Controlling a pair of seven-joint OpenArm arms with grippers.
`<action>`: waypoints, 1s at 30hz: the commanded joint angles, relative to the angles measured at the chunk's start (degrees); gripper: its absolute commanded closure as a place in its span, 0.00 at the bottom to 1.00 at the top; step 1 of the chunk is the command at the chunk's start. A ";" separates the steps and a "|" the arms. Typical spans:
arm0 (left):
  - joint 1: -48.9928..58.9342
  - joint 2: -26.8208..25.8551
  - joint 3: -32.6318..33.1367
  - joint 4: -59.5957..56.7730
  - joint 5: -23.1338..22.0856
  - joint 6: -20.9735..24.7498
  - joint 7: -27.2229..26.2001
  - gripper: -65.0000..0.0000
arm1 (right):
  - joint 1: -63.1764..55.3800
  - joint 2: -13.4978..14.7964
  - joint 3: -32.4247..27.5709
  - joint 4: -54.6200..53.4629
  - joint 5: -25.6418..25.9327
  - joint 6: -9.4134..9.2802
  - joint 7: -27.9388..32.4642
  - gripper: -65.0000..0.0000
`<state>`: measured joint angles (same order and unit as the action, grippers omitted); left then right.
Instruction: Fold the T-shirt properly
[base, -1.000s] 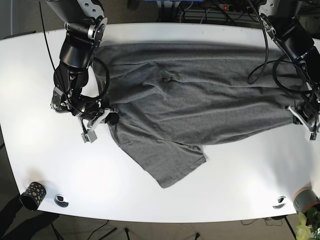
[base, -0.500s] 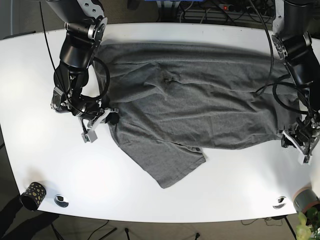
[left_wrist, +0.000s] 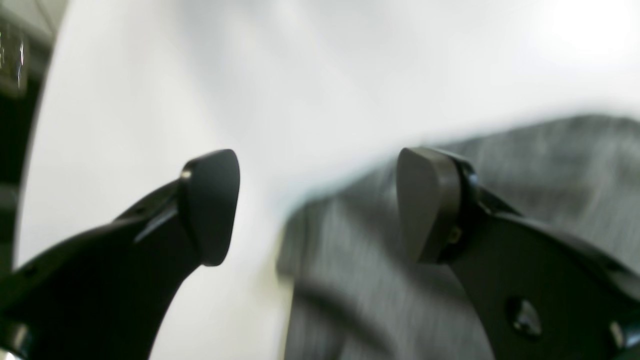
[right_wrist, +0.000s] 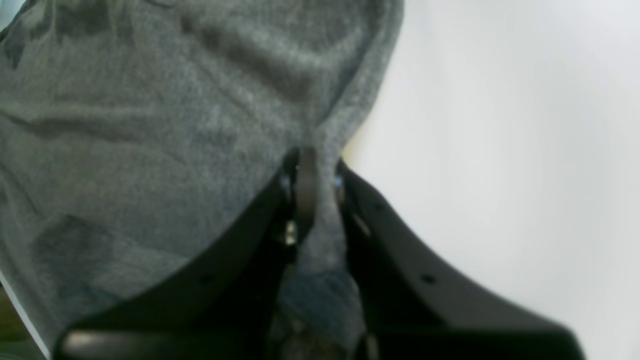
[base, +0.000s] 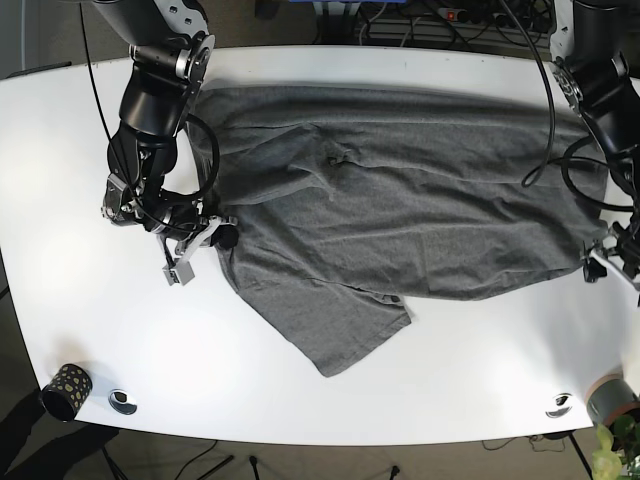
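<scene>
The grey T-shirt (base: 400, 200) lies spread on the white table (base: 480, 350), with one sleeve (base: 345, 325) pointing toward the front edge. My right gripper (base: 222, 237) is at the shirt's left edge. In the right wrist view it (right_wrist: 310, 190) is shut on a fold of the shirt's hem (right_wrist: 150, 125). My left gripper (base: 607, 262) is at the shirt's right edge. In the left wrist view it (left_wrist: 320, 205) is open, with the shirt's corner (left_wrist: 550, 165) lying blurred between and beyond the fingertips (left_wrist: 212, 205).
A dark patterned cup (base: 66, 388) and a small round object (base: 123, 401) sit at the front left corner. Another small round object (base: 559, 405) and a grey pot (base: 612, 398) are at the front right. Cables (base: 420, 20) run behind the table.
My left arm has swung toward the table's front edge, then slightly back out to the right. The shirt's right hem shifted with it. My right arm has not moved.
</scene>
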<state>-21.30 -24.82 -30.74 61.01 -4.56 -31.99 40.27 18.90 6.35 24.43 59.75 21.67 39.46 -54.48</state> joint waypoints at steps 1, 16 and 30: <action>0.07 -1.16 -1.83 1.80 -0.50 -1.29 -0.84 0.29 | 1.37 0.55 0.06 1.13 1.14 0.54 0.81 1.00; 6.40 -0.90 -8.34 -2.86 -2.17 -1.90 0.65 0.29 | 1.37 0.55 0.06 1.13 1.14 0.54 0.81 1.00; 3.41 -0.81 -2.01 -8.75 -10.26 -1.81 -1.72 0.29 | 1.37 0.55 0.06 1.13 1.14 0.54 0.81 1.00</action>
<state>-16.73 -24.10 -32.53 51.55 -13.93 -33.52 39.44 18.92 6.33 24.43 59.75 21.63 39.46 -54.46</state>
